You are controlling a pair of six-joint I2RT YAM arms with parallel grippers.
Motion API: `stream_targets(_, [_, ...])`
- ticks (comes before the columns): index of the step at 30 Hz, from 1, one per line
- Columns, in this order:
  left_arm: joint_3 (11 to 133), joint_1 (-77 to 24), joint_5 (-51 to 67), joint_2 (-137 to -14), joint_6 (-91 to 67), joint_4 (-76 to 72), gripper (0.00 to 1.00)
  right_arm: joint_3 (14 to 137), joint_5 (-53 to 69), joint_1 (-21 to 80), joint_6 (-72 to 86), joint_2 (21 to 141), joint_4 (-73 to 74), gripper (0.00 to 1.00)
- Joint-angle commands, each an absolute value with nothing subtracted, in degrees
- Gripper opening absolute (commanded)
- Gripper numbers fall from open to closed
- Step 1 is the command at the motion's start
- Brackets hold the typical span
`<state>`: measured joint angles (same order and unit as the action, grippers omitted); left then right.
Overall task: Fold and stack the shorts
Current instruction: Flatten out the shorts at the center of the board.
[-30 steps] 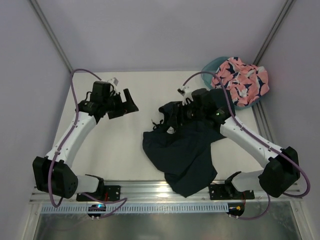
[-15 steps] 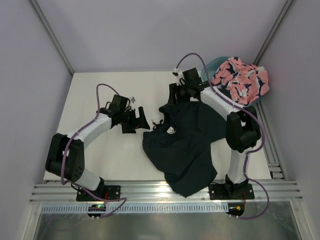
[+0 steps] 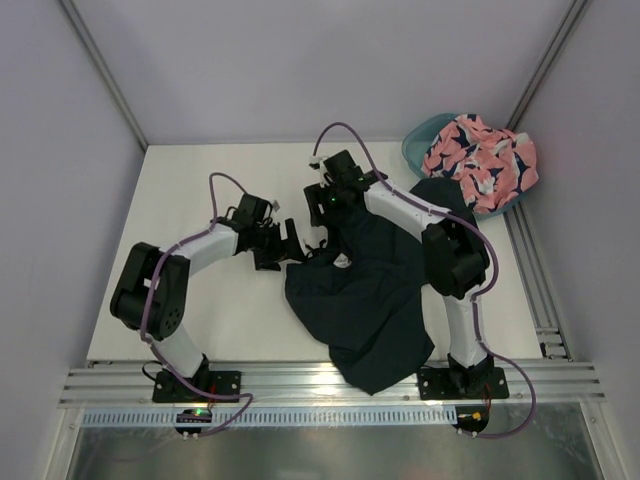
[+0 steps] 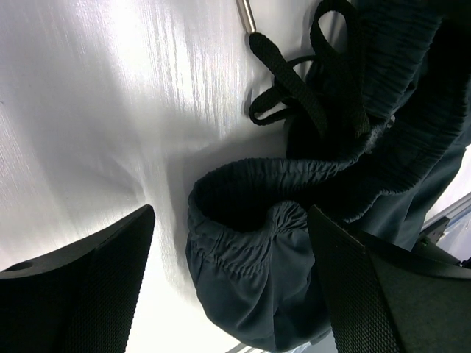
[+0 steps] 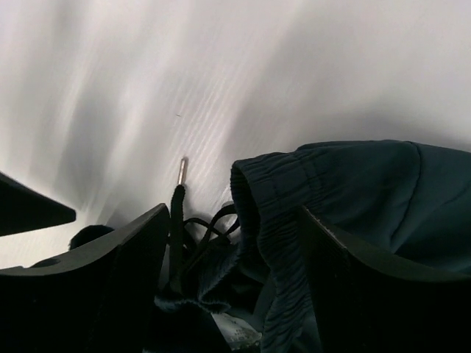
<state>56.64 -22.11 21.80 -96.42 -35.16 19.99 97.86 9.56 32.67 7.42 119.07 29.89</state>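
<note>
The dark navy shorts lie crumpled in the middle of the table, waistband toward the back left, drawstring loose. My left gripper is open at the waistband's left corner; in the left wrist view the bunched waistband lies between its fingers, not pinched. My right gripper is open over the waistband's far edge; the right wrist view shows the elastic hem and drawstring between its fingers. The salmon pink printed shorts lie heaped on the teal tub at the back right.
The white table has a metal rail along its near edge and another down the right side. Grey walls stand close on the left, back and right. The arm cables loop above the table.
Both arms have swung in toward the navy shorts' waistband: the left gripper moved right to its left corner, the right gripper moved left along the far edge. The shorts lie about as before.
</note>
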Motion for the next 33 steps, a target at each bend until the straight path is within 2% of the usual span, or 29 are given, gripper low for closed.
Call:
stream_targets(1, [58.10,-22.24,20.66,-97.03,-35.59,16.00,0.85,100.63,3.09,33.13,6.59,120.76,31.90,0.74])
stream_targets(5, [57.57,-22.24,23.28,-98.43,-36.64,13.55,0.82,99.58,-2.00,33.84,6.85,120.85,31.20,0.74])
stream_targets(11, [55.99,-22.32,25.05,-98.97,-38.32,10.55,0.66,100.19,-4.75,33.93,6.85,122.25,31.46,0.69])
stream_targets(12, [55.99,-22.32,25.05,-98.62,-38.49,10.55,0.56,100.37,-4.75,33.93,7.03,122.52,31.46,0.63])
stream_targets(14, [55.99,-22.32,24.96,-98.18,-38.67,10.72,0.43,100.90,-4.57,33.93,7.47,123.04,31.38,0.54])
stream_targets(15, [55.99,-22.32,25.05,-97.74,-38.85,10.90,0.31,101.07,-4.40,33.93,7.73,123.31,31.12,0.50])
stream_targets(19, [56.25,-22.32,24.26,-96.77,-39.02,12.30,0.06,102.83,-3.34,33.93,9.22,125.24,30.94,0.26])
stream_targets(20, [56.25,-22.24,23.74,-96.68,-39.02,12.74,0.03,103.18,-3.34,33.93,9.49,125.42,30.85,0.15])
stream_targets(22, [57.30,-22.24,21.03,-96.42,-38.68,15.36,0.00,105.62,-3.78,33.93,9.84,125.95,30.67,0.04])
stream_targets(24, [60.88,-21.19,19.08,-96.50,-37.97,18.44,0.00,109.49,-3.69,33.49,9.67,127.26,32.33,0.04])
stream_targets(29, [71.70,-15.39,15.48,-95.19,-37.09,26.61,0.00,130.76,-4.57,32.17,9.58,129.82,38.32,0.04])
stream_targets(32, [83.11,-11.70,13.80,-95.53,-35.78,31.36,0.00,133.42,-3.61,31.90,8.97,125.61,32.98,0.04])
stream_targets(33, [86.36,-10.65,13.36,-96.06,-34.90,34.42,0.00,132.20,-2.99,31.99,7.92,123.77,26.17,0.04])
